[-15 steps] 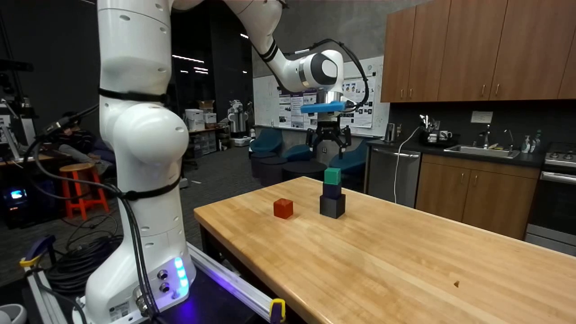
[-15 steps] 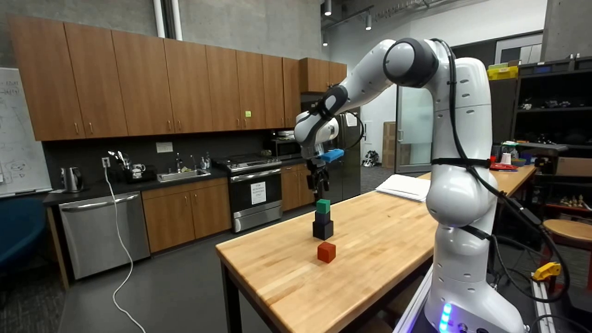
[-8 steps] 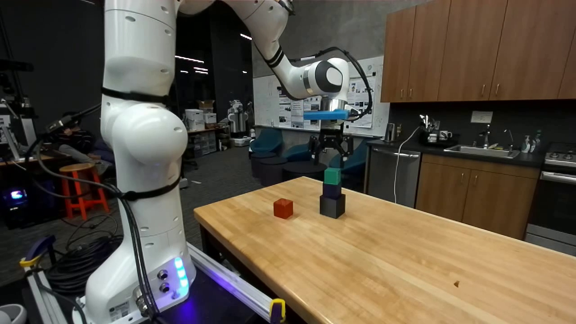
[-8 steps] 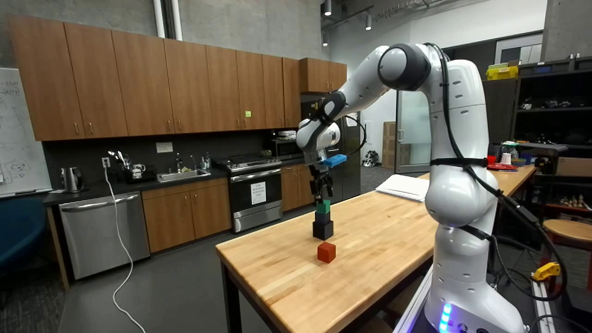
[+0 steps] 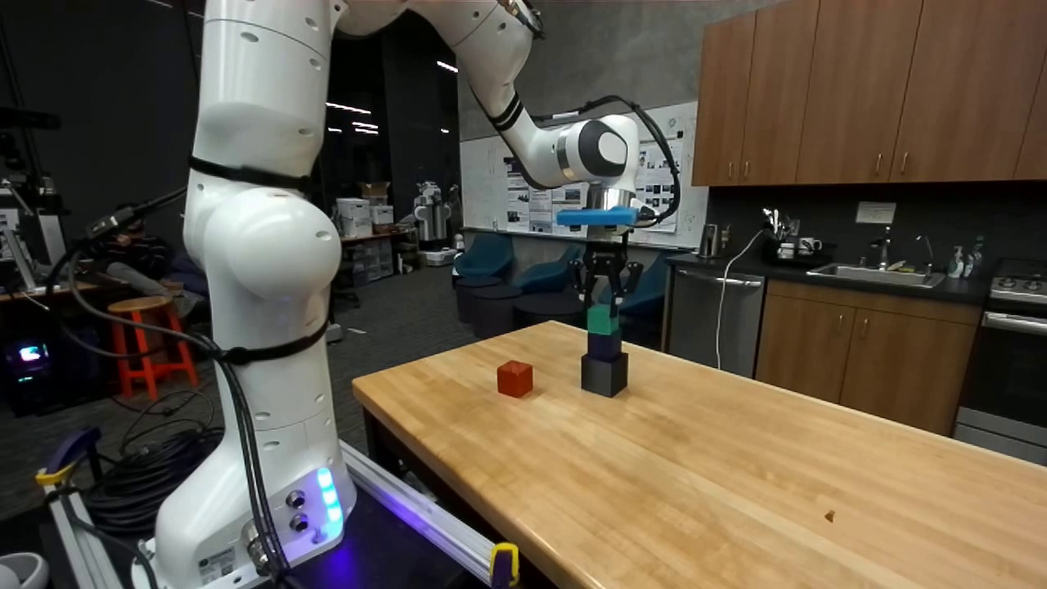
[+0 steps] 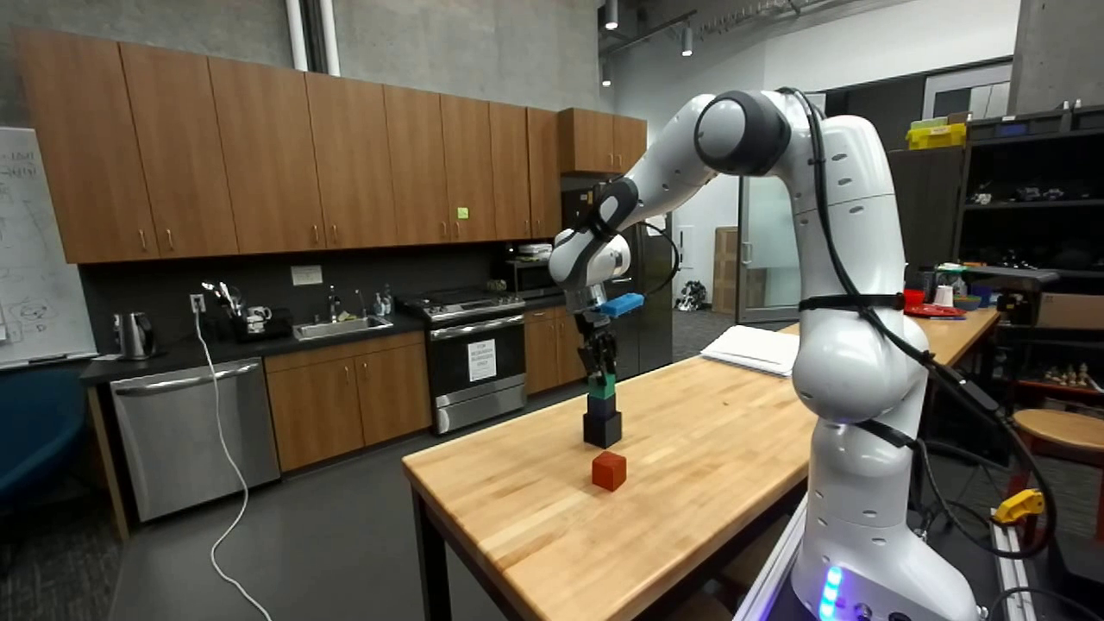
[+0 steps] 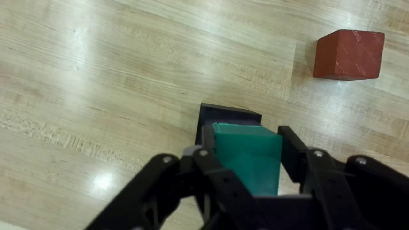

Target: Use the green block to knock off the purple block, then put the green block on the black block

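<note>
Exterior view, green block (image 6: 605,389) between fingers (image 6: 596,371), oven sign (image 6: 482,360) illegible

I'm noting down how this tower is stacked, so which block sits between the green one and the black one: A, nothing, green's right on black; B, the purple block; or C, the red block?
B: in both exterior views the dark purple block shows under the green block and on top of the black block, while the red block sits off on its own.
</note>
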Motion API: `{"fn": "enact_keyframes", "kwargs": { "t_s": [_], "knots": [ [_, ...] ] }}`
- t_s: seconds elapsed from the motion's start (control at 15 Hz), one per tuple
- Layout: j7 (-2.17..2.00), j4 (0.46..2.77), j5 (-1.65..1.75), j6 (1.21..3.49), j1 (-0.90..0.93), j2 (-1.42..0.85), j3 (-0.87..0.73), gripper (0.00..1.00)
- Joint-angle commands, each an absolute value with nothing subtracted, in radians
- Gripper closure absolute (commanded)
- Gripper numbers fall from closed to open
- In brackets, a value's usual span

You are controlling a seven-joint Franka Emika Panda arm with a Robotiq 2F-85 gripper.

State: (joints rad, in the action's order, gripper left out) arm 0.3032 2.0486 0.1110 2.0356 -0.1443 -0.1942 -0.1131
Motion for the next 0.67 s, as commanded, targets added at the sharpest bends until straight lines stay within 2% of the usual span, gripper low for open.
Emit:
{"fn": "enact_keyframes", "kwargs": {
  "t_s": [0.0,0.6],
  "knots": [
    [0.3,2.022,0.09,2.029,-0.156,-0.201,-0.114,0.74],
    [0.294,1.979,0.07,2.024,-0.2,-0.209,-0.15,0.74]
  ]
}}
